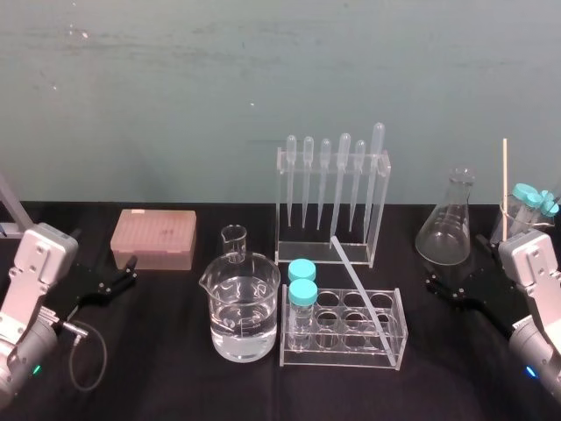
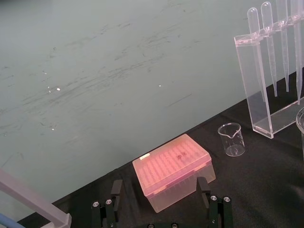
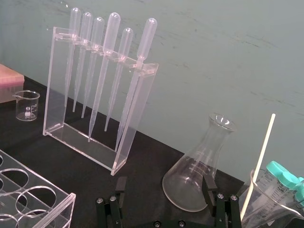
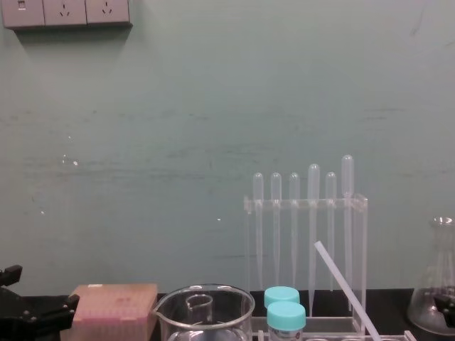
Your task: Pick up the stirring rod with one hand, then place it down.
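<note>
In the clear tube rack (image 1: 344,326), at the middle of the dark surface (image 1: 158,377), the stirring rod (image 1: 361,291) leans slantwise, one end up in the air, higher than the blue caps, and the other at the tube rack's front right corner. No hand has it. The left gripper (image 2: 159,187) sits low at the left, facing the pink tip box (image 2: 172,170), its fingers (image 2: 117,189) spread wide with nothing between them. The right gripper (image 3: 164,185) sits at the right, just before the conical flask (image 3: 197,173), its fingers (image 3: 207,183) likewise wide apart and empty. By my reading the pick-up has not begun, and the task stands at its first step. The right arm looks the better placed. It would need to reach inward past the flask, come down over the rod's free upper span, turn its fingers across the rod's line, and close without knocking the blue-capped tubes (image 1: 302,282) or the large beaker (image 1: 243,307).
</note>
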